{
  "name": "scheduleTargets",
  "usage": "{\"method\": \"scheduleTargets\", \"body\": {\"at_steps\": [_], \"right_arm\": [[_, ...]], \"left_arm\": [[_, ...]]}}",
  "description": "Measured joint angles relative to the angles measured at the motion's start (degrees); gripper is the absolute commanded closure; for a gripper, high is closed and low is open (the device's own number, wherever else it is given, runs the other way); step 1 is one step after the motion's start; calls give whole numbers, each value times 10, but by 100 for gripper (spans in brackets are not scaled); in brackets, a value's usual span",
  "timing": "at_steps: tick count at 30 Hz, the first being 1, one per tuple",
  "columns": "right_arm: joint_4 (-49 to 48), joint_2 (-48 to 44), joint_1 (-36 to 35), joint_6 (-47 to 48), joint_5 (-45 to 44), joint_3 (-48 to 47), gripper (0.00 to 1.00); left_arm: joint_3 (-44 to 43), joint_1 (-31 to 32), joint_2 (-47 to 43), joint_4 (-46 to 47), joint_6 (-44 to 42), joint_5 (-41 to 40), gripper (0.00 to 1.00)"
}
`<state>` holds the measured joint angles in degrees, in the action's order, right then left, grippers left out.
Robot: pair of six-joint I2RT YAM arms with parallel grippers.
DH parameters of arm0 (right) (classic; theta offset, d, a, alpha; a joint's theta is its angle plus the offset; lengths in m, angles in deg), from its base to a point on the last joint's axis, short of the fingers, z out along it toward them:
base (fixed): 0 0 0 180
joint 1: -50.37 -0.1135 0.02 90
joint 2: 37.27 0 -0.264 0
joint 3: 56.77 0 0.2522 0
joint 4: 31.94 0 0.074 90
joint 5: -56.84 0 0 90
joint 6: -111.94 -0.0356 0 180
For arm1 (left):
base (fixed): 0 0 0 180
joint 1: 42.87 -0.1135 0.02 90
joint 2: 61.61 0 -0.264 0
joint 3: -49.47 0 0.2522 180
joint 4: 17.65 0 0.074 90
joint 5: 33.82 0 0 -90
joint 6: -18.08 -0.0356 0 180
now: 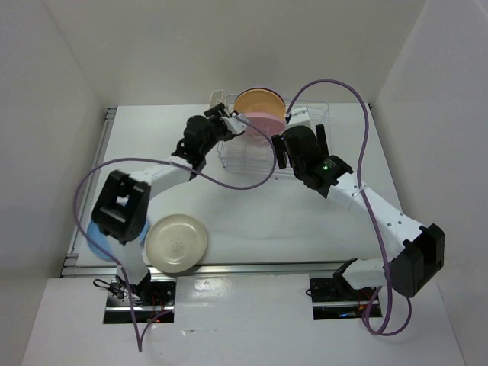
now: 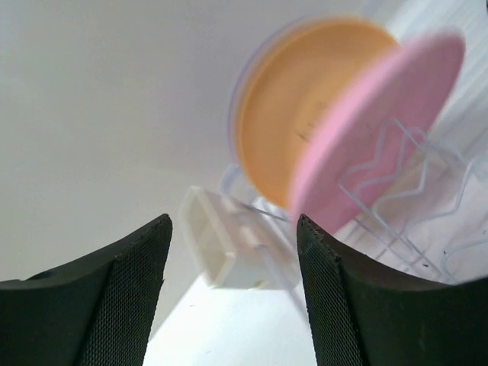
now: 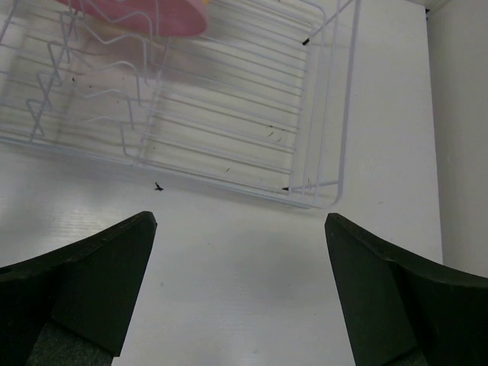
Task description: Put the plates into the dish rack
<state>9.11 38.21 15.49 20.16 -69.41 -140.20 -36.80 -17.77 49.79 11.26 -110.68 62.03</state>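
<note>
Over the table (image 1: pixel 252 221), left arm (image 1: pixel 164 175) extends toward the dish rack (image 1: pixel 244 156).

The dish rack (image 1: pixel 248 152) stands at the far middle of the table (image 1: pixel 252 221), with its cutlery basket (image 1: pixel 216 101) at the left end. Three plates stand on edge in the rack toward that end, one directly behind another. A fourth plate (image 1: pixel 177 244) lies flat on the table at near left. A fifth plate (image 1: pixel 97 242) lies just left of it, partly under the left arm (image 1: pixel 118 206).
</note>
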Motion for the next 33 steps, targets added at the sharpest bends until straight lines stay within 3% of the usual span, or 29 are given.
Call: {"method": "scheduleTargets", "body": {"at_steps": [6,10,22,33], "right_arm": [[-25,0,8,5,34,24,0],[-29,0,8,6,50,31,0],[-38,-31,8,8,55,40,0],[-39,-33,8,8,71,41,0]], "left_arm": [[85,2,-274,-82,40,-26,24],[116,5,-375,-133,63,-53,23],[178,-30,-540,-549,242,-120,23],[339,-63,-532,-712,254,-78,20]]}}
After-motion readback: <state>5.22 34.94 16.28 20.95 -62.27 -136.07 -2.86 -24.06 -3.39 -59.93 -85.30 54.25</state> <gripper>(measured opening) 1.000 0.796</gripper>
